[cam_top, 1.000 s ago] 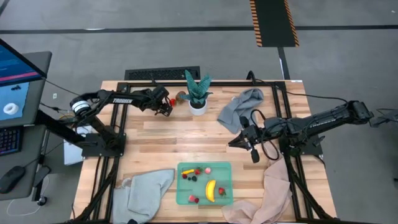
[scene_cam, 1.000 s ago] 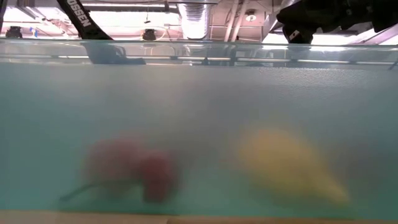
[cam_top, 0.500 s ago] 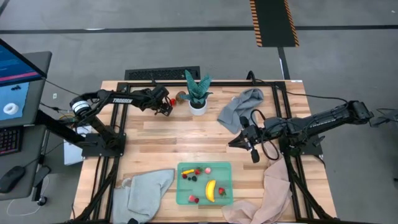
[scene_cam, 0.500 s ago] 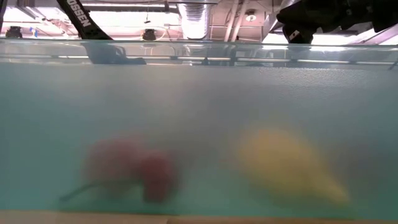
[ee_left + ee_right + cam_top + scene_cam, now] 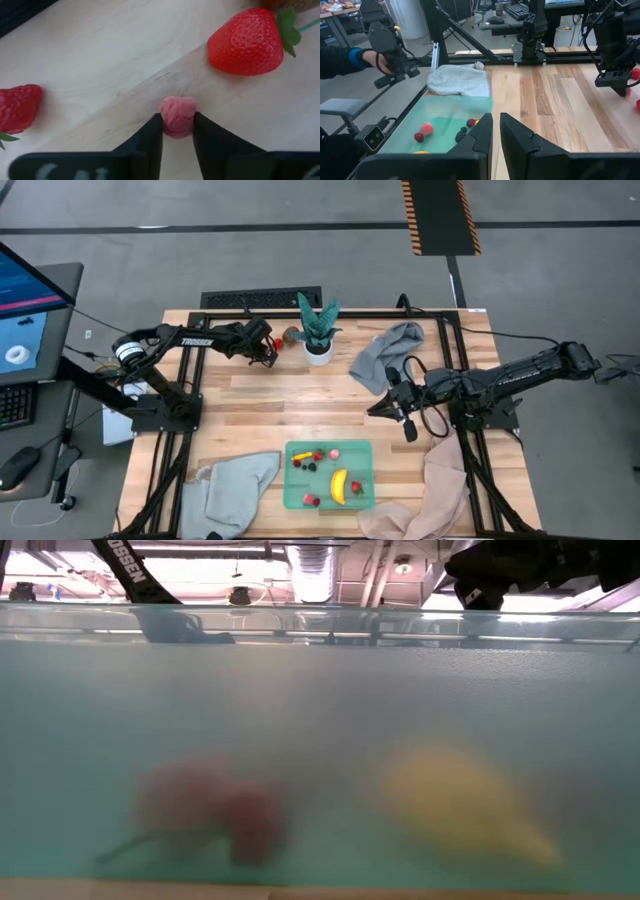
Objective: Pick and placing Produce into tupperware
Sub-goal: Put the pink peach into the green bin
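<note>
From the high view, the left claw (image 5: 266, 352) sits at the far side of the wooden surface (image 5: 300, 410), just beside the potted plant (image 5: 318, 330), while the right claw (image 5: 378, 408) hovers near the middle, apart from the mint-green tupperware (image 5: 329, 475) at the near edge, which holds a banana (image 5: 339, 486), strawberries and dark berries. In the low view, the tupperware's translucent wall (image 5: 320, 740) fills the picture, with a blurred red shape and a blurred yellow one behind it. In the left wrist view, the left claw (image 5: 178, 131) is clenched on a small pink raspberry-like piece (image 5: 178, 115) that rests on the surface, with a large strawberry (image 5: 247, 42) near it and another strawberry (image 5: 17, 107) well apart. In the right wrist view, the right claw (image 5: 496, 131) is nearly closed with a narrow gap, holding nothing, above the surface beside the tupperware (image 5: 445, 112).
</note>
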